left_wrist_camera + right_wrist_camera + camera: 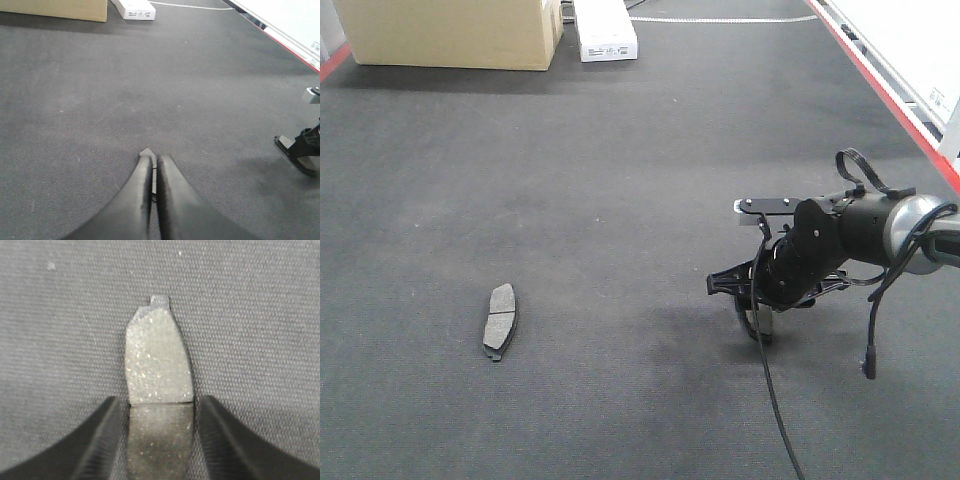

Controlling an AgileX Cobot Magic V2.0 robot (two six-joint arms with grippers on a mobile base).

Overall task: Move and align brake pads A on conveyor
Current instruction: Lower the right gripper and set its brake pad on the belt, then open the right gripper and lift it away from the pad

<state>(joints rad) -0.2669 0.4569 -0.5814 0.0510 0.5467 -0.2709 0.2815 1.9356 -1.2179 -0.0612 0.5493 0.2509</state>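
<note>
One brake pad (500, 319) lies flat on the conveyor (620, 180), left of centre. My right gripper (757, 325) is down at the belt on the right. In the right wrist view it (160, 401) is open, its fingers astride a second brake pad (157, 355) lying flat. A thin gap shows at each finger. My left gripper (154, 157) hovers over bare belt, shut and empty. The left gripper is outside the front view.
A cardboard box (450, 30) and a white box (605, 30) stand at the far end of the belt. The red side edge (890, 90) runs along the right. The right arm's cable (775, 400) trails over the belt toward the near edge.
</note>
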